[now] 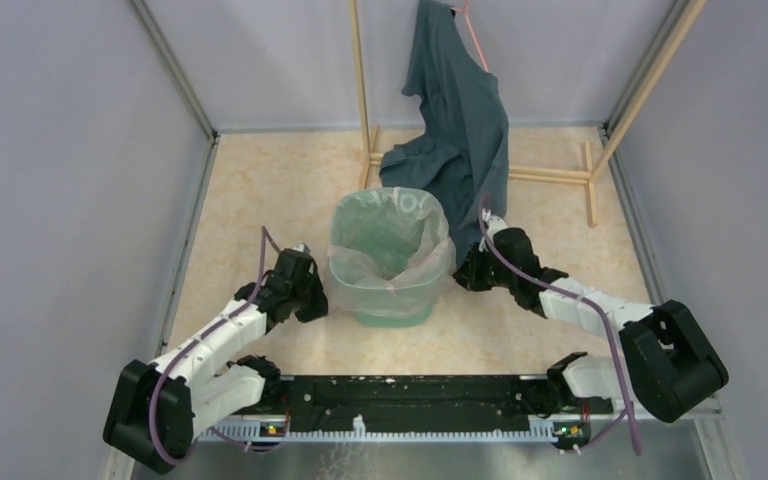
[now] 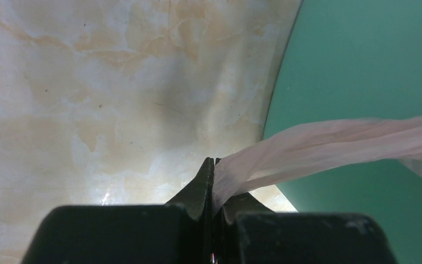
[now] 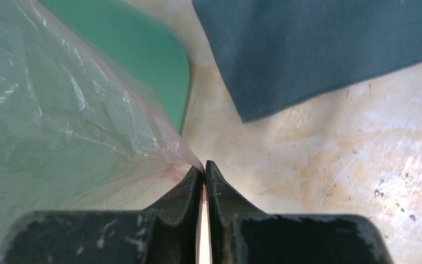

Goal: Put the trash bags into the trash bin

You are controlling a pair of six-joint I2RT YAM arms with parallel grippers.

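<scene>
Beige marbled tabletop (image 1: pixel 260 190) fills the walled cell. On it, the pale pink trash bag (image 1: pixel 390 240) sits inside the mint-green trash bin (image 1: pixel 392 314), its mouth folded out over the rim. We judge the step in hand to be seating that cuff. Both sides should go down together and gently, so the thin film neither tears nor slips off. Our left gripper (image 2: pixel 214 165) is pinched tight on a twisted strand of film beside the bin wall. Our right gripper (image 3: pixel 204 168) likewise clamps the bag's edge. Just behind, a dark teal garment (image 1: pixel 460 110) hangs from a wooden rack (image 1: pixel 550 176) and is best left alone.
</scene>
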